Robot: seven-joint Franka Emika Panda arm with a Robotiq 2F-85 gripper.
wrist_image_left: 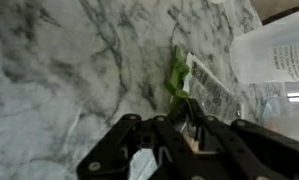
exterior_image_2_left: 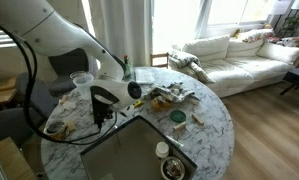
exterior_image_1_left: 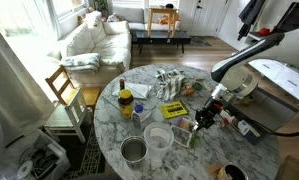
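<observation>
On the round marble table (exterior_image_1_left: 107, 132), in the half nearer the robot's base, we log the gripper (exterior_image_1_left: 202, 121) lowered nearly to the stone.

Wrist view: the two black fingers (wrist_image_left: 159, 135) converge with almost no gap. The near end of a small packet (wrist_image_left: 207, 85), green along one edge and white with barcode-like print, runs in under their tips. We read this as a pinch on the packet's end; whether both pads truly have it, the view does not settle. The packet lies flat on the table, and a clear plastic container (wrist_image_left: 279, 48) stands on the table just beside its far end.

Judgement on the step, a pinch of a thin flat item off a hard top:
- A hold on the end alone is weak. We would squeeze firmly before any lift, since a slick wrapper can slide out.
- Lift straight up from the table, slowly, so the free end peels off the marble rather than dragging.
- Keep the free end away from the clear plastic container; a sideways sweep could nudge it.
- No further descent is wanted, or the tips scrape the table.
- Watch that the green edge rises with the fingers; if not, reopen and retake nearer the packet's middle.

Elsewhere on the table: a yellow box (exterior_image_1_left: 174, 110) near the middle and a metal pot (exterior_image_1_left: 135, 150) at the rim.
</observation>
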